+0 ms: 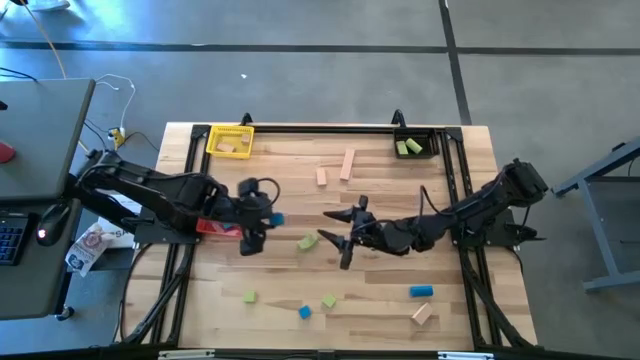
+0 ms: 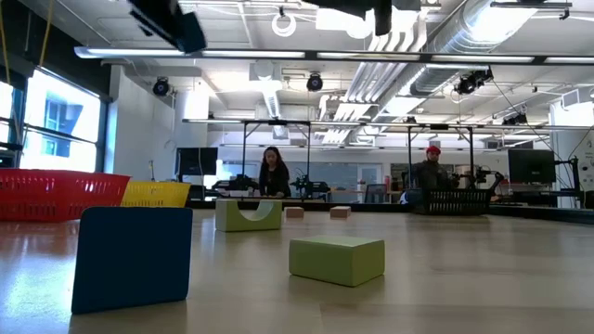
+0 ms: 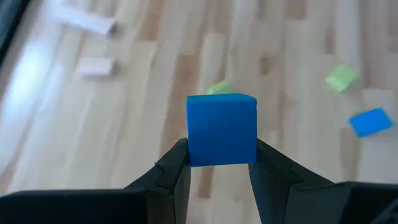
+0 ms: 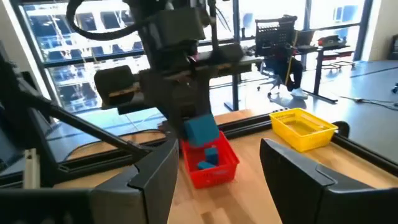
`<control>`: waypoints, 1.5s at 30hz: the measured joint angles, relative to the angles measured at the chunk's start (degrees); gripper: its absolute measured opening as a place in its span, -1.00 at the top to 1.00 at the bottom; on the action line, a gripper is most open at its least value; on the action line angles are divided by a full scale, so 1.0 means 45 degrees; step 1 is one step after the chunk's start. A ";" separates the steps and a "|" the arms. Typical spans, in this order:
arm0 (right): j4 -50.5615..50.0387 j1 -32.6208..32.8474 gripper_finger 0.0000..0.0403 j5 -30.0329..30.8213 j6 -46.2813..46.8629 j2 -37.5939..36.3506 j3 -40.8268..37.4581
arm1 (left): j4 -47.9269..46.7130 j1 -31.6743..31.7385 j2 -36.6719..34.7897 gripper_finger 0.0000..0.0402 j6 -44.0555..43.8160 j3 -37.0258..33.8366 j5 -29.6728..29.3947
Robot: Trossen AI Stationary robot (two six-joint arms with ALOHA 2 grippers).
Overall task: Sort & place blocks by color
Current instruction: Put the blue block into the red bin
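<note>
Left end effector (image 3: 219, 167) clamped on blue cube (image 3: 221, 129), beside red bin (image 4: 208, 163). Right end effector (image 4: 214, 165) half open, empty, facing red bin.

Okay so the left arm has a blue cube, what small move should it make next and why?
Probably carry it a little farther toward the red bin and release. The left end effector is shut on the blue cube, and the right wrist view shows blue blocks already lying in that bin, just below the held cube. The right end effector waits open mid-table.
</note>
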 joint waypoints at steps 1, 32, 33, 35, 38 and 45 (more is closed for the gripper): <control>-0.0026 -0.0086 -0.06 -0.0003 -0.0001 0.0001 0.0000 | -0.0283 -0.0081 -0.0099 0.46 -0.0330 0.0003 -0.0267; -0.6225 -0.5361 -0.06 -0.3869 0.1825 0.0005 0.3031 | -0.4066 0.1378 -0.1225 0.44 -0.4883 -0.4548 0.0720; -0.6598 -0.5515 -0.06 -0.3869 0.1842 0.0005 0.3229 | -0.4083 0.1625 -0.1221 0.44 -0.4779 -0.4587 0.0821; -0.7291 -0.5810 -0.06 -0.3870 0.1971 0.0005 0.3554 | -0.4044 0.2087 -0.1221 0.43 -0.4489 -0.4600 0.1038; -0.7910 -0.6222 -0.06 -0.3879 0.2349 0.0005 0.3838 | -0.3901 0.2756 -0.1221 0.43 -0.4147 -0.4600 0.1254; -0.8538 -0.7098 -0.06 -0.4246 0.3110 0.0015 0.3861 | -0.3871 0.4010 -0.1221 0.42 -0.3524 -0.4600 0.1463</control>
